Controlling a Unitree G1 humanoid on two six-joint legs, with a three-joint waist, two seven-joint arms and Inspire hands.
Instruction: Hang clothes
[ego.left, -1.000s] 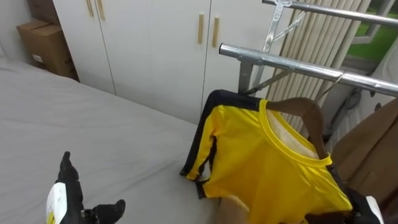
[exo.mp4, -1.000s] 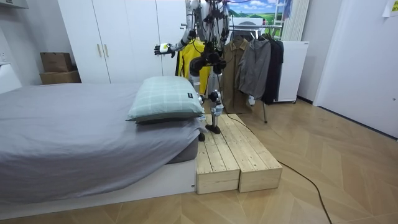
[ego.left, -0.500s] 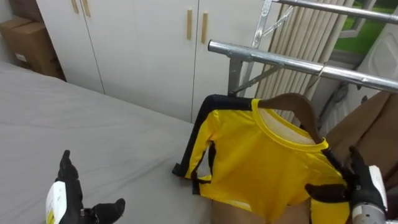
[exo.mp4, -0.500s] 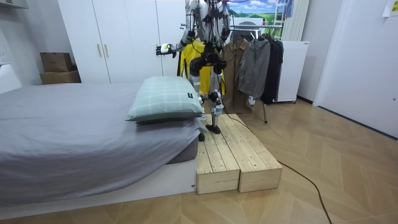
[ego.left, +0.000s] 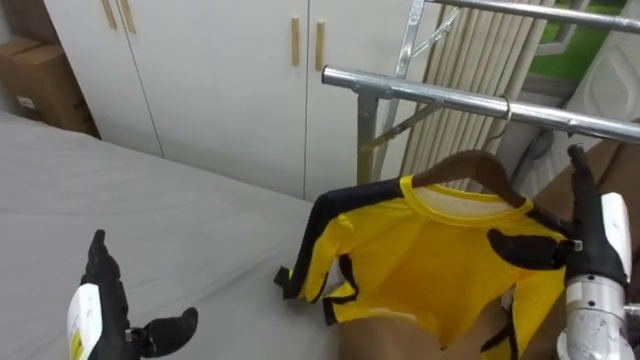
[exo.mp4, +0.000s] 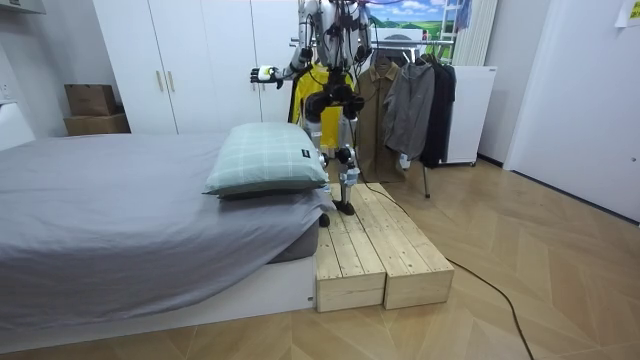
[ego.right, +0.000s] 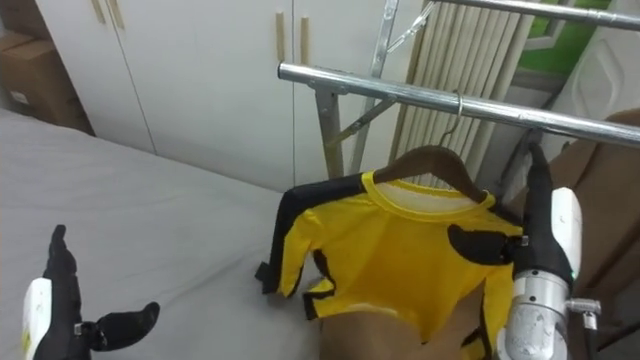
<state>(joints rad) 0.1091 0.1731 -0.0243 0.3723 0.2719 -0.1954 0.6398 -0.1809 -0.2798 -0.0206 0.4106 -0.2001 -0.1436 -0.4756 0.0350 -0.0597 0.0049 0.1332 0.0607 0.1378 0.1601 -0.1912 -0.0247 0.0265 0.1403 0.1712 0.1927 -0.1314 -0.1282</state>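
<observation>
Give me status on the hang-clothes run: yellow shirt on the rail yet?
Done: the yellow shirt is on its wooden hanger, with the hook at the metal rail, seemingly over it. In hand: nothing; the right hand is open beside the shirt's shoulder. The left hand is open over the bed. Left: confirm the hook is seated.

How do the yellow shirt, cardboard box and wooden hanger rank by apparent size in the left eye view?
1. yellow shirt
2. cardboard box, cut off at the edge
3. wooden hanger, partly hidden in the shirt
</observation>
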